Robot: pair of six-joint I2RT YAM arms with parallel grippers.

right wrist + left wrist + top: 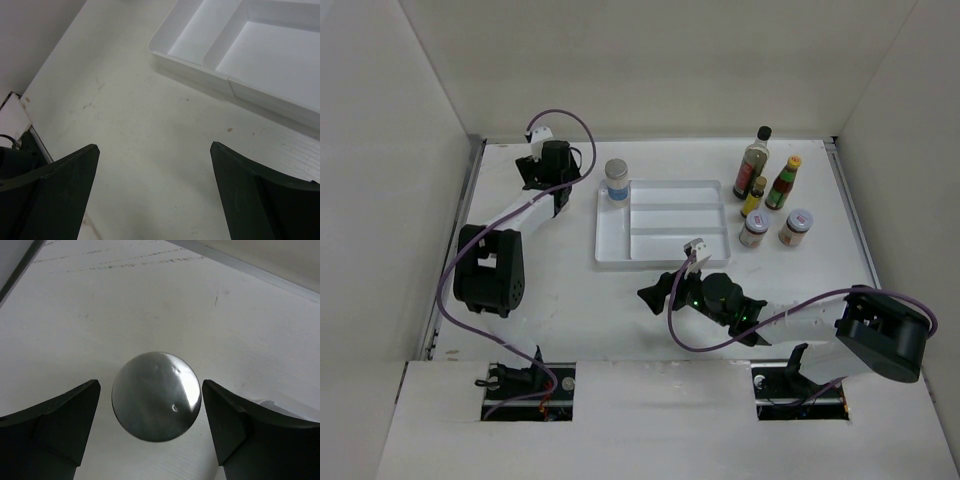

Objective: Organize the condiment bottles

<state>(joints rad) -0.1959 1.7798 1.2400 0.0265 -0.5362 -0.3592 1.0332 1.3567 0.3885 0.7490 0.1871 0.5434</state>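
Toward the far-left corner of the desk (570, 310), found the left tool (151, 382) aimed downward and spread wide, straddling one grey-lidded jar (156, 396), visible from the wrist camera only as a round, dull-metal lid. Noted a strip of white desk between that lid and one finger (60, 425); could not judge contact between the lid's edge and the opposite finger (250, 425). Could not make out this jar from overhead, hidden beneath the wrist. Just right of that arm, saw the other grey-lidded jar (617, 185), blue-labelled and upright, seemingly at the far end of the leftmost compartment of the white divided tray (660, 263). Well right of the tray, counted five more containers standing in a loose cluster: a tall black-capped bottle (754, 155) farthest back, a yellow-capped red-labelled bottle (782, 183) beside it, a small yellow bottle (753, 197) just in front of the tall one, and nearest, side by side but apart, a first white-lidded jar (753, 231) and a second white-lidded jar (796, 228). Near the tray's front edge, found the right tool (155, 146) likewise parted wide above bare desk, with a corner of the tray ahead in its wrist view, touching neither tray nor bottle.
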